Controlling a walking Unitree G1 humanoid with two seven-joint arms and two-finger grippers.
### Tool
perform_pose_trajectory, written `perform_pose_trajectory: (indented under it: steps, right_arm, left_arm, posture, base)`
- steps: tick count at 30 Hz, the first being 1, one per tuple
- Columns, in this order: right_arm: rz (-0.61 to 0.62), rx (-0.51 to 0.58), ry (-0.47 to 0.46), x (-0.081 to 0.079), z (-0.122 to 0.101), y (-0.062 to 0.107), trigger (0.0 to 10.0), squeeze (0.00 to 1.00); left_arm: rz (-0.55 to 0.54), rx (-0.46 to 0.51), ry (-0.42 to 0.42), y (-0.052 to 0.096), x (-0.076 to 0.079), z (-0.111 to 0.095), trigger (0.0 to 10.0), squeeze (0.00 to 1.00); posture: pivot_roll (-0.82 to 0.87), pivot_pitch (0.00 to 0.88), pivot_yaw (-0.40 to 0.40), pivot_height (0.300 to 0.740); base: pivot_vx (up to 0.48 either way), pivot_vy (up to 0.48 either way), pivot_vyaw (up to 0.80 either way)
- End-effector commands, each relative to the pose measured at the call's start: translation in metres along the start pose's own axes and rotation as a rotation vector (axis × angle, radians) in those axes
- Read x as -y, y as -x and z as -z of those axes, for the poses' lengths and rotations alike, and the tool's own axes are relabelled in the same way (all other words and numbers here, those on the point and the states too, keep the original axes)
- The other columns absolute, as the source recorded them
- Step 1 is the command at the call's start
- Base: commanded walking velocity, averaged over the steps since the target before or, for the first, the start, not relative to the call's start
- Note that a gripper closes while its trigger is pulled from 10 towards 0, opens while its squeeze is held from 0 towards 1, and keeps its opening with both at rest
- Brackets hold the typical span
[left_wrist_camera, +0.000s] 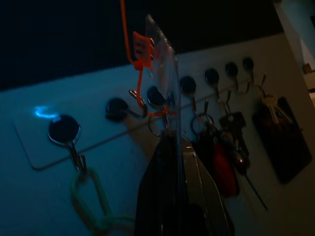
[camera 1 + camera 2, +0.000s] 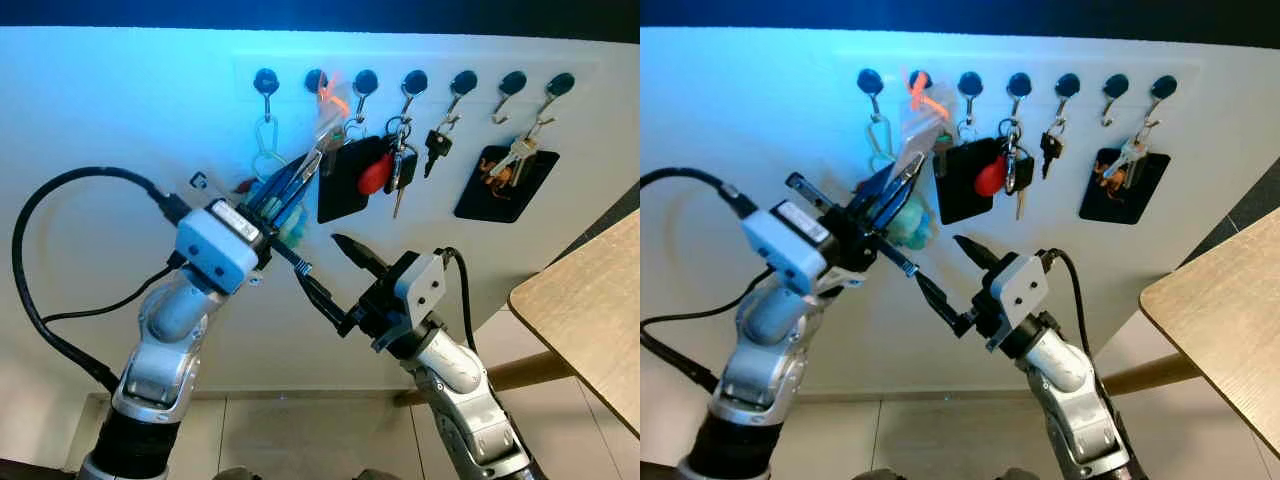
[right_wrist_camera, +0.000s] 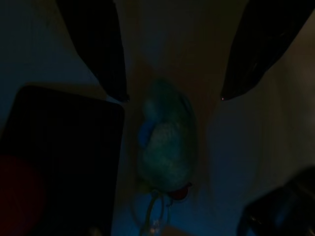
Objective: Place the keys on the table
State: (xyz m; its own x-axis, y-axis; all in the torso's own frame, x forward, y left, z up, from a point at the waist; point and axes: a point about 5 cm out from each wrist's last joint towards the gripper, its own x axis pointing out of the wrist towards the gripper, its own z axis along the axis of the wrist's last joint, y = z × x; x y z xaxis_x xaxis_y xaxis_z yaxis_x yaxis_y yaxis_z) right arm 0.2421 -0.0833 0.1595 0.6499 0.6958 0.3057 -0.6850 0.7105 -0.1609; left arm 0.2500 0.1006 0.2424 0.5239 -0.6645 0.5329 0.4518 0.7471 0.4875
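A row of black hooks (image 2: 365, 80) on the white wall holds several key bunches. My left gripper (image 2: 318, 158) is raised to the second hook and is shut on a clear key tag (image 1: 162, 83), which hangs there by an orange tie (image 1: 140, 46). A fuzzy teal pom-pom (image 2: 908, 225) hangs on the wall just below the left fingers. My right gripper (image 2: 316, 255) stands open lower down, pointing at the wall, and the pom-pom (image 3: 165, 147) lies in line between its fingers without touching them.
A green carabiner (image 2: 266, 140) hangs on the first hook. Further right hang a black card holder (image 2: 345, 178), a red fob with keys (image 2: 378, 172), a black key (image 2: 437, 147) and keys on a black pad (image 2: 508, 175). A wooden table (image 2: 590, 300) stands at the right.
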Motion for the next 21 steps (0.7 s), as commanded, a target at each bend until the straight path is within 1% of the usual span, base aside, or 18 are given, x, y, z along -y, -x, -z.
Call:
perform_pose_trajectory:
  steps: [1,2,4,6,9,10,13,14,16,21]
  right_arm:
    - [-0.015,-0.022,0.016,-0.003,0.001,0.001,10.0,0.00]
    - [-0.015,-0.022,0.016,-0.003,0.001,0.001,10.0,0.00]
    - [-0.020,-0.036,0.019,-0.004,0.003,0.003,10.0,0.00]
    - [-0.021,-0.037,0.019,-0.004,0.003,0.003,10.0,0.00]
    - [-0.025,-0.040,0.021,-0.005,0.003,0.003,10.0,0.00]
    - [-0.025,-0.040,0.022,-0.005,0.003,0.003,10.0,0.00]
    - [-0.026,-0.039,0.023,-0.005,0.003,0.003,10.0,0.00]
    - [-0.026,-0.039,0.023,-0.005,0.003,0.003,10.0,0.00]
    - [-0.026,-0.037,0.023,-0.005,0.003,0.003,10.0,0.00]
    - [-0.028,-0.035,0.022,-0.006,0.002,0.003,10.0,0.00]
  left_arm:
    - [0.035,-0.064,-0.027,0.003,0.001,0.008,0.0,0.00]
    - [0.035,-0.064,-0.027,0.003,0.001,0.008,0.0,0.00]
    - [0.058,-0.128,-0.034,0.008,0.002,0.016,0.0,0.00]
    - [0.060,-0.146,-0.033,0.010,0.002,0.018,0.0,0.00]
    - [0.053,-0.150,-0.037,0.010,0.001,0.018,0.0,0.00]
    - [0.033,-0.146,-0.039,0.009,-0.002,0.018,0.0,0.00]
    - [-0.030,-0.116,-0.034,0.007,-0.011,0.014,0.0,0.00]
    - [-0.030,-0.116,-0.034,0.007,-0.011,0.014,0.0,0.00]
    - [-0.072,-0.056,-0.007,0.005,-0.018,0.007,0.0,0.00]
    - [-0.157,0.040,0.034,0.005,-0.033,-0.005,0.0,0.00]
  posture:
    - [0.03,0.091,-0.001,0.740]
    - [0.03,0.091,-0.001,0.740]
    - [0.03,0.094,-0.003,0.740]
    - [0.03,0.095,-0.003,0.740]
    - [0.03,0.095,-0.003,0.740]
    - [0.03,0.096,-0.004,0.740]
    - [0.03,0.098,-0.004,0.740]
    - [0.03,0.098,-0.004,0.740]
    - [0.03,0.097,-0.005,0.740]
    - [0.03,0.098,-0.005,0.740]
  base:
    - [0.000,0.000,0.00]
    - [0.000,0.000,0.00]
    - [0.000,0.000,0.00]
    - [0.000,0.000,0.00]
    - [0.000,0.000,0.00]
    - [0.000,0.000,0.00]
    - [0.000,0.000,0.00]
    - [0.000,0.000,0.00]
    - [0.000,0.000,0.00]
    - [0.000,0.000,0.00]
